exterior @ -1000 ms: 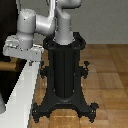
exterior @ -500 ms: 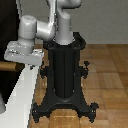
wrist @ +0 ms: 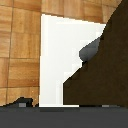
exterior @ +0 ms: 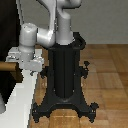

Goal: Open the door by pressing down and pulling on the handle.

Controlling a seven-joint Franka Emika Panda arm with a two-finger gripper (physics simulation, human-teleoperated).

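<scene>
Short tan wooden cylindrical handle (exterior: 7, 65) protruded at the exterior view's left edge, mid-height, from the tall dark door panel (exterior: 6, 80) above the white frame (exterior: 20, 102). Grey-white gripper (exterior: 25, 61) sat just beside it; jaws' state could not be told. Black pedestal (exterior: 64, 75) stood at centre frame on the wood floor (exterior: 107, 70).

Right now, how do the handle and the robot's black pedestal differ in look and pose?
The handle is a tan, wood-coloured bar; the pedestal is black. The handle lies level and is short; the pedestal stands upright and is far taller. The handle sits beside the gripper; the pedestal stands on the wooden floor.
</scene>
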